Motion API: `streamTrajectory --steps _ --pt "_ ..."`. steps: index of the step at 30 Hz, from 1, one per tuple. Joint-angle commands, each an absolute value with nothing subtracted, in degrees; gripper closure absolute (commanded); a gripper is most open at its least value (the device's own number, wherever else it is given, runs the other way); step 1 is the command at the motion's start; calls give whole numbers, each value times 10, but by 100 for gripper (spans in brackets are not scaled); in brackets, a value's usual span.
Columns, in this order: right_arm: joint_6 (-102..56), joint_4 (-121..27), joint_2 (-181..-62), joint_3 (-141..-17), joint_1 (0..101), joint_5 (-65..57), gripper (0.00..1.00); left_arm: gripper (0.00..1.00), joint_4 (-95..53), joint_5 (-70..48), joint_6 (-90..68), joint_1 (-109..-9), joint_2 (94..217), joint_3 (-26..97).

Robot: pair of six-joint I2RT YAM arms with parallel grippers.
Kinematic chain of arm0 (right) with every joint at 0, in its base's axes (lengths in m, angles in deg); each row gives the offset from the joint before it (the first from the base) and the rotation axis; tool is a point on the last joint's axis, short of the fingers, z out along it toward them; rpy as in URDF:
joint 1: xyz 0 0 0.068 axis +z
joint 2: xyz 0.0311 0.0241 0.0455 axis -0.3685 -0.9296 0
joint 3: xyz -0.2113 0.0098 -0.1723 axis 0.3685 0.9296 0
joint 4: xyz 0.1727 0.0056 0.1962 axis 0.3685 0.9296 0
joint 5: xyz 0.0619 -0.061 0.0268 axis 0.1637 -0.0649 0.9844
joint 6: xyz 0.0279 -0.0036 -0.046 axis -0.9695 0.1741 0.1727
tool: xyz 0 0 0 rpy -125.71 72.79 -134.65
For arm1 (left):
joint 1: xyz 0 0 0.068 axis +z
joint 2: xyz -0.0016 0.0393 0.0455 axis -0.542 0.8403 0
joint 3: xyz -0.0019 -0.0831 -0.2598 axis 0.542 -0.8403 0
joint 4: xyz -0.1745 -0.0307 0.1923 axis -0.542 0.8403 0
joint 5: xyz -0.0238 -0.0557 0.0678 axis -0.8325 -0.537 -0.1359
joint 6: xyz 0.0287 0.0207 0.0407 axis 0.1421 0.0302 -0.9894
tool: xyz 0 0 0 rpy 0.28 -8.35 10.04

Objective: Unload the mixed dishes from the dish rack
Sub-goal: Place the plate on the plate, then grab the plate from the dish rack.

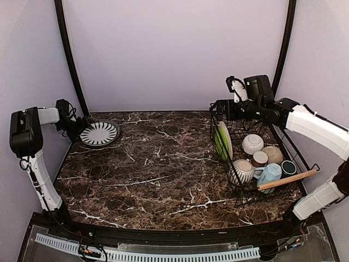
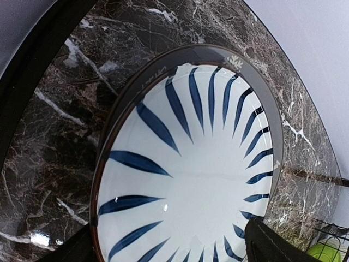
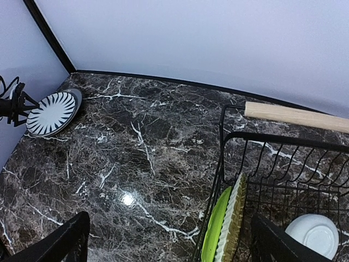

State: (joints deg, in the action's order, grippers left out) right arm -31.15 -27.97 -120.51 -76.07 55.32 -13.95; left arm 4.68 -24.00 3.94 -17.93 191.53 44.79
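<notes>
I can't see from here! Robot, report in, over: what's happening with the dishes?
Left gripper open, at striped plate lying on grey plate. Right gripper open, above dish rack near lime-green plate. Nothing in the way.

Dark brown marble-patterned table (image 1: 158, 174) with white veining was enclosed by plain pale lilac walls (image 1: 174, 49); lighting was soft

Soft, even light is filling every view.
A glare spot is shining on the glossy worktop (image 3: 128, 200) (right wrist view); shadows are falling faintly.
</notes>
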Motion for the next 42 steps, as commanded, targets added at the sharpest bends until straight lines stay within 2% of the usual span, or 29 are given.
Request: streamTrajectory --steps 1,9,17,22,29,31,42 --pt "-339 -243 -1195 -770 550 -165 1 10 82 -206 6 -205 1883 480" --pt "-329 -202 -1210 -819 551 -169 1 8 112 -177 -17 -208 1883 505" --pt "-342 -215 -1183 -791 551 -166 1 7 139 -130 -33 -208 1882 519" --pt "-332 -204 -1179 -781 539 -185 1 7 139 -152 -33 -212 1870 517" --pt "-328 -179 -1223 -786 486 -101 3 7 109 -241 -21 -251 1834 504" --pt "-329 -178 -1238 -784 482 -94 7 7 104 -257 -20 -271 1822 501" --pt "-325 -172 -1316 -779 470 -86 48 7 98 -272 -28 -386 1788 485"
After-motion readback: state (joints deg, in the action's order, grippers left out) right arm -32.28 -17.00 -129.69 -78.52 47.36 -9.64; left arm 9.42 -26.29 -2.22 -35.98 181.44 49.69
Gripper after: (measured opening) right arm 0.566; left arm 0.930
